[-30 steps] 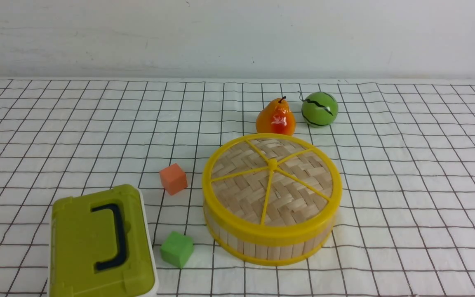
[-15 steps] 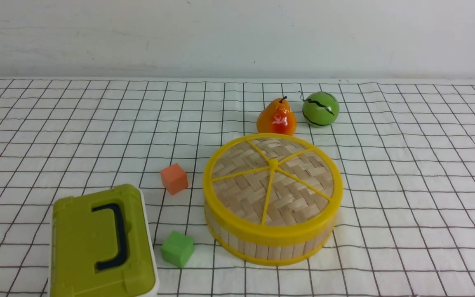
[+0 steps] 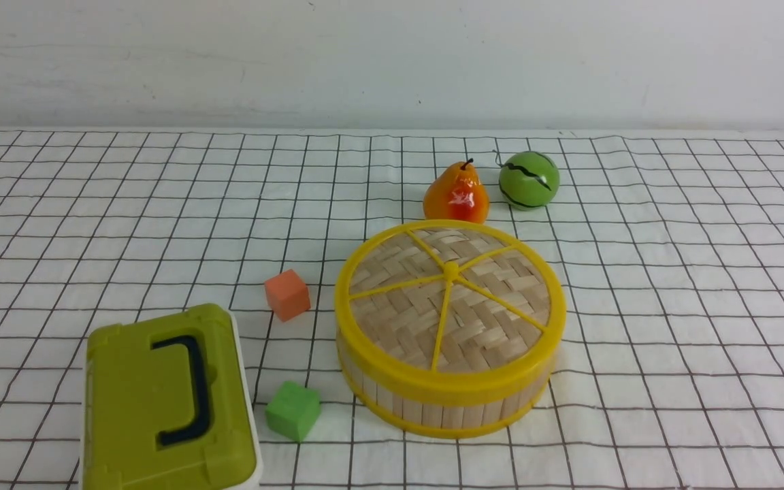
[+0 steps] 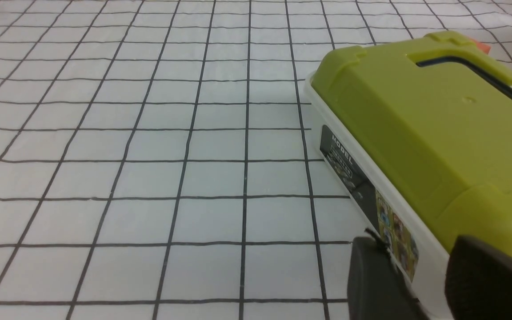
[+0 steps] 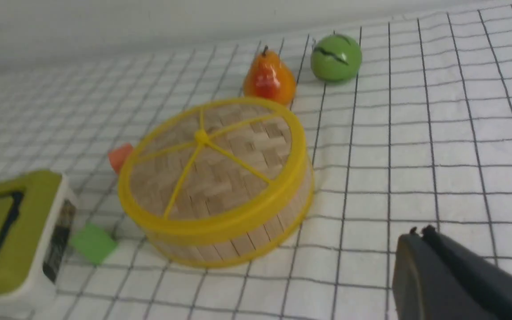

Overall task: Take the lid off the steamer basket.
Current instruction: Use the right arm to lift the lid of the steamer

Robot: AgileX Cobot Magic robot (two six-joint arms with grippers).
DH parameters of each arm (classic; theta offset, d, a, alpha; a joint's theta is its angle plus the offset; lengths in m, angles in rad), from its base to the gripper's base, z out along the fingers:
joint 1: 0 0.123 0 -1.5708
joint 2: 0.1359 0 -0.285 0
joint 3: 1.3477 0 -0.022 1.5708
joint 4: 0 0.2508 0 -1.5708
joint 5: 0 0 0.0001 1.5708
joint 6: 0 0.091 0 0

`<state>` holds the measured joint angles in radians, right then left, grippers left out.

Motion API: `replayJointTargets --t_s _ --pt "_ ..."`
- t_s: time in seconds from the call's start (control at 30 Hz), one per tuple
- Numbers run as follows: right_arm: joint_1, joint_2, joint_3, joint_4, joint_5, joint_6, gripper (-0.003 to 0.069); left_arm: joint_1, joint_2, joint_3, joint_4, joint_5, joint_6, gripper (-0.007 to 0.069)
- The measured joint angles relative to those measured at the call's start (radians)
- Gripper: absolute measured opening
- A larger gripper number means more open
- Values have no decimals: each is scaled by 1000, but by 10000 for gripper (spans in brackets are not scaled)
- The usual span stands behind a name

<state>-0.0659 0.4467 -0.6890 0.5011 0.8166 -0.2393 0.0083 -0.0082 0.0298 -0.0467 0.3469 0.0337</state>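
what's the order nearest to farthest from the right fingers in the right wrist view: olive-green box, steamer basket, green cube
From the right fingers:
1. steamer basket, closest, mid-table.
2. green cube, beyond the basket, beside the box.
3. olive-green box, farthest, on the robot's left.

I get bright, even light in all views, with only soft shadows beside the steamer basket point(image 3: 446, 408). A white glare spot sits on the pear point(image 3: 456, 194). My right wrist view is blurred throughout; the front view is sharp.
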Motion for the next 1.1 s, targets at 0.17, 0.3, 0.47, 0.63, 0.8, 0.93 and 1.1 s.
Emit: replayJointTargets --t_s 0.17,0.3,0.47,0.63,0.8,0.93,1.1 --pt "0 276 -268 -57 255 -114 -22 0 0 0 0 0 0 239" --pt "51 476 -435 -72 364 -144 -18 0 0 0 0 0 0 240" --pt "161 667 -566 -149 429 -125 -11 0 0 0 0 0 0 240" --pt "330 909 -742 -330 431 -21 -11 0 0 0 0 0 0 240" --pt "432 1084 -882 -399 431 32 -8 0 0 0 0 0 0 240" --pt "489 1224 -1000 -404 431 43 5 0 0 0 0 0 0 240" --pt "543 1395 -1145 -405 430 44 95 0 0 0 0 0 0 240"
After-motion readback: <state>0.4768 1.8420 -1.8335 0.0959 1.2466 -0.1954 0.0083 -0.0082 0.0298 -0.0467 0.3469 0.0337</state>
